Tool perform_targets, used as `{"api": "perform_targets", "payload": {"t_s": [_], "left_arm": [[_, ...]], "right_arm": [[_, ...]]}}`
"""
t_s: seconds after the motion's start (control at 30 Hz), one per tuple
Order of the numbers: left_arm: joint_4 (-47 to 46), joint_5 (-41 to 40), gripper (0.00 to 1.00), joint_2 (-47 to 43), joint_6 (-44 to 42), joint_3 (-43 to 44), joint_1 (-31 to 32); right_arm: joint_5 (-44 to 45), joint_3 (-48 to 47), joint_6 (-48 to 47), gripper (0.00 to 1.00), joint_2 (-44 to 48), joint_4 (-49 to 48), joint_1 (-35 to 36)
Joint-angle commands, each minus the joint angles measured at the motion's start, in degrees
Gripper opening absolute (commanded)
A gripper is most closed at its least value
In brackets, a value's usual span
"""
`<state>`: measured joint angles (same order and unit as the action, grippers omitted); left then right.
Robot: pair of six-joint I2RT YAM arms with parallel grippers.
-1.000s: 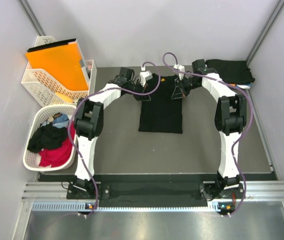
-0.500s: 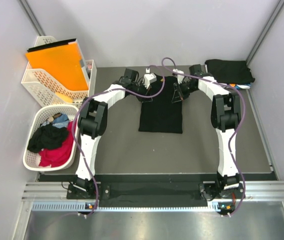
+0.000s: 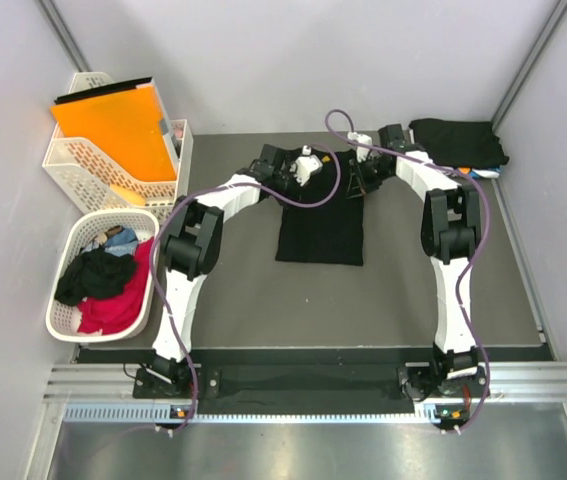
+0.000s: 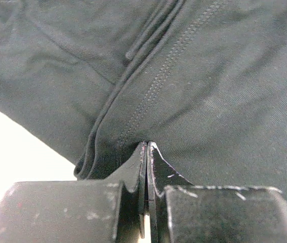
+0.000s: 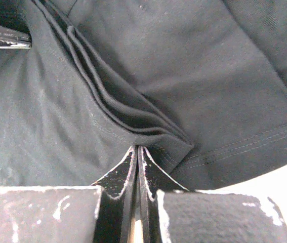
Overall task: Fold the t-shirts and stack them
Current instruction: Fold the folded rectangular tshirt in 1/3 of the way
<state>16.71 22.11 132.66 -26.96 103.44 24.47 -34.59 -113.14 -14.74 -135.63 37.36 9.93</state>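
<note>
Folded black t-shirt (image 3: 321, 228) lies mid table (image 3: 233, 290). The left gripper (image 4: 147, 151) and right gripper (image 5: 136, 153) are both clenched on its side edges. Round basket (image 3: 63, 322): heaped shirts (image 3: 98, 285), black, red, blue. Lattice tray (image 3: 71, 165): orange folder (image 3: 113, 125).

The t-shirt (image 4: 209, 91) is seen as matt black knitted cloth — finely ribbed, seams stitched. The left gripper (image 4: 147, 147) and right gripper (image 5: 136, 149) are finished in matt black plastic, scuffed white in places.

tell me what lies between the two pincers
Only the shirt: its middle runs from the left pincer to the right pincer, seen in the top view.
</note>
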Motion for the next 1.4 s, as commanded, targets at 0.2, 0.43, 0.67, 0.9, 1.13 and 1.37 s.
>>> {"api": "perform_targets", "payload": {"t_s": [0.2,0.43,0.67,0.9,1.13,1.37], "left_arm": [[-3.17,-10.86,0.00,-0.38,-0.90,3.00,0.32],[-2.74,-9.98,0.00,-3.81,-0.99,1.07,0.40],[-4.05,-10.33,0.02,-7.23,-0.73,-0.42,0.40],[-1.42,-17.35,0.00,-5.05,-7.22,-0.69,0.40],[-1.07,-15.27,0.00,-8.81,-5.39,-1.39,0.23],[7.27,-3.92,0.00,-16.38,-5.73,-0.34,0.32]], "right_arm": [[5.32,-3.58,1.91,0.00,-1.12,-1.86,-0.35],[6.29,-2.35,1.74,0.00,-0.16,-1.94,-0.18],[8.83,-1.55,2.00,0.00,-0.59,-1.68,0.00],[9.54,-2.08,2.44,0.00,-1.39,-1.07,0.26],[10.07,-2.17,2.52,0.00,-0.95,-0.71,0.79],[11.12,-2.34,2.26,0.00,-1.39,-0.63,1.49]]}}
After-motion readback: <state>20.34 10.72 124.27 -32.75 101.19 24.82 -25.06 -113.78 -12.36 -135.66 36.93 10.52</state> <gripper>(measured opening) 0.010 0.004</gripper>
